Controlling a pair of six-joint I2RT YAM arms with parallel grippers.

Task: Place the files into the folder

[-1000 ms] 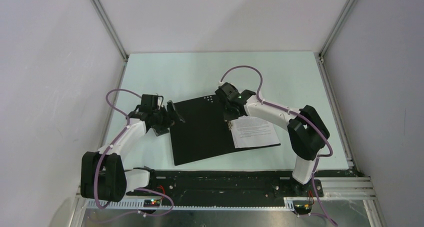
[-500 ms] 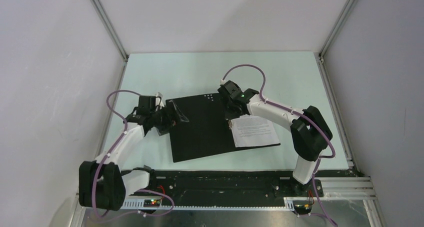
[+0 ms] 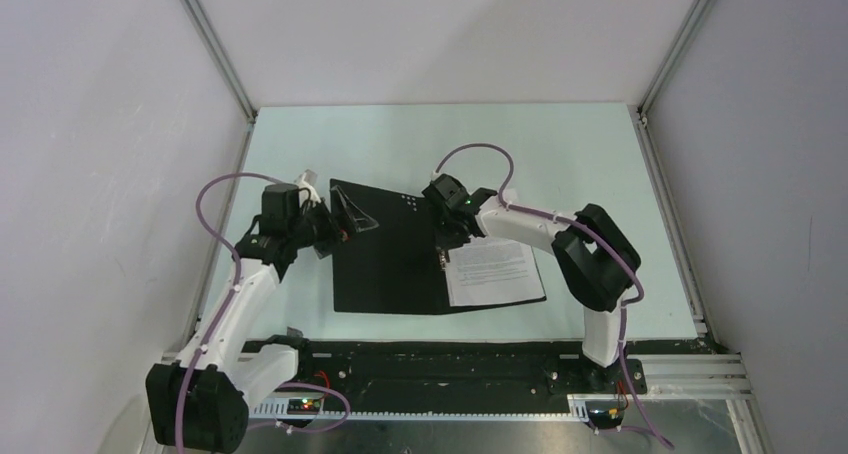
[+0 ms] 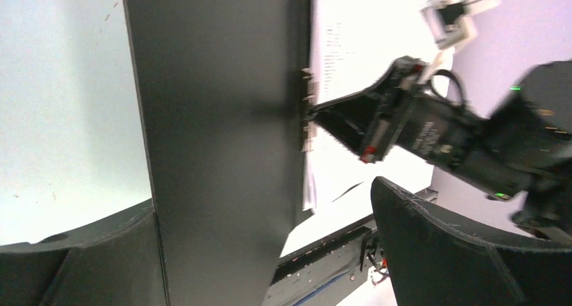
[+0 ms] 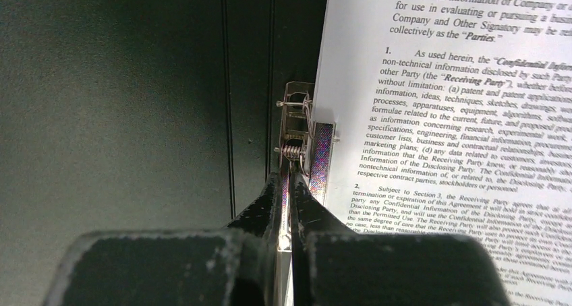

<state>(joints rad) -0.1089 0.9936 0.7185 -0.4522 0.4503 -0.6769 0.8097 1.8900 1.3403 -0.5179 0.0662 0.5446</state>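
From above, the folder (image 3: 390,264) lies open on the pale worktop (image 3: 560,164), black inside facing up. A printed sheet (image 3: 497,271) rests on its right half, and a few small white dots (image 3: 415,202) show near its far edge. This view shows where both arms are but is too far off to show their fingers.

The right wrist camera shows those details. The right end effector (image 5: 290,185) is pressed together on the lever of a metal spring clip (image 5: 300,147). The clip sits at the left edge of the sheet, beside the creases of the folder's spine. Dense black text fills the page, and the clip's spring and pins are in sharp focus.

The left wrist camera looks across the folder from the other side. It shows the right end effector pinching the clip at the sheet's edge, with the purple cable and wrist behind it. The left end effector (image 3: 345,219) sits over the folder's far-left corner. Its own fingers (image 4: 74,265) stand well apart at the bottom of that view, and the black folder face fills the gap between them. It is lifting the folder's left cover.
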